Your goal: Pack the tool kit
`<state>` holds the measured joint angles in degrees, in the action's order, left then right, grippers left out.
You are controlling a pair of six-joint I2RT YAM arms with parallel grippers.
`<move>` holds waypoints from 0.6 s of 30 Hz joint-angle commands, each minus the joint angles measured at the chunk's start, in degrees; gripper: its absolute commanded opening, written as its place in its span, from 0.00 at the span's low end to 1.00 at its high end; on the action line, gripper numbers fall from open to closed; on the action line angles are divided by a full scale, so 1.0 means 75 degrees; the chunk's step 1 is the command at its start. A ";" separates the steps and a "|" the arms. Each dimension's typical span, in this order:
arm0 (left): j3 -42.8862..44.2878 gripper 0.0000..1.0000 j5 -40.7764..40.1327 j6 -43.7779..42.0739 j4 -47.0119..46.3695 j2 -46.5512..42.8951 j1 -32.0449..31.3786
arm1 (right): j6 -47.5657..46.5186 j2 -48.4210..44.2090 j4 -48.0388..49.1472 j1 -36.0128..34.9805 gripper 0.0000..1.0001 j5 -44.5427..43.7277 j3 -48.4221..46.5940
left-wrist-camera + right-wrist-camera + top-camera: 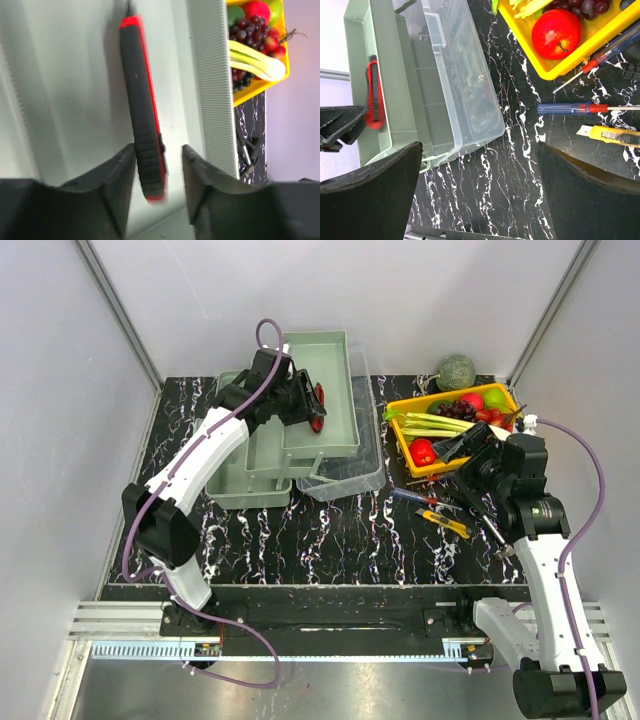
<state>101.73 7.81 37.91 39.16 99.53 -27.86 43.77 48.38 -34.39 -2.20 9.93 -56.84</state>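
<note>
In the top view, the toolbox (262, 480) sits at about 11 o'clock on the table with its trays fanned out. My left gripper (308, 407) is over the upper tray (330, 365), at the red knife (318, 412). From here the knife's long axis seems to run roughly 12 to 6, along the tray. The clear bin (350, 478) lies just beside the trays at their 4 o'clock. In the left wrist view, the knife lies on the tray floor between my fingers (117, 180), long axis 12 to 6 and leaning slightly toward 5, narrow end up at 12. The jaws are parted a little. One finger is against the knife or nearly so, and a clear gap shows on the 3 o'clock side, so I read this as letting go, not pinching. To finish the step well, I judge I should spread wider before I lift. I should then rise straight up so the near finger does not drag the knife askew, and stay off the ribbed tray wall at 3 o'clock. In the right wrist view, my right gripper (477, 150) is spread wide with nothing between its fingers. The red knife shows at 9 o'clock in the green tray, lengthwise 12 to 6. A blue screwdriver (570, 108) and a yellow knife (610, 135) lie on the table at 3 o'clock, not yet packed.
</note>
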 commanded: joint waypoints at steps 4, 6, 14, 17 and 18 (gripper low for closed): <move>0.0146 0.58 -0.0772 0.0442 -0.0112 -0.0168 0.0023 | 0.0000 0.0018 0.0109 -0.0035 0.99 -0.0199 0.0113; 0.0135 0.59 -0.0889 0.0430 -0.0076 -0.0215 0.0046 | -0.0011 0.0018 0.0086 -0.0035 0.99 -0.0188 0.0125; 0.0158 0.59 -0.1394 0.0149 -0.0099 -0.0520 0.0070 | -0.0105 0.0100 0.0074 -0.0035 0.99 -0.0211 0.0137; 0.0135 0.59 -0.0880 0.0032 -0.0450 -0.0567 0.0070 | -0.0105 0.0170 0.0086 -0.0035 0.99 -0.0200 0.0149; 0.0112 0.59 -0.0727 0.0020 -0.0544 -0.0567 0.0070 | -0.0105 0.0182 0.0074 -0.0024 1.00 -0.0176 0.0149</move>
<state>101.73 0.27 39.83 39.33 98.67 -27.64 43.72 49.21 -34.63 -2.20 9.89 -55.64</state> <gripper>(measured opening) 0.591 0.993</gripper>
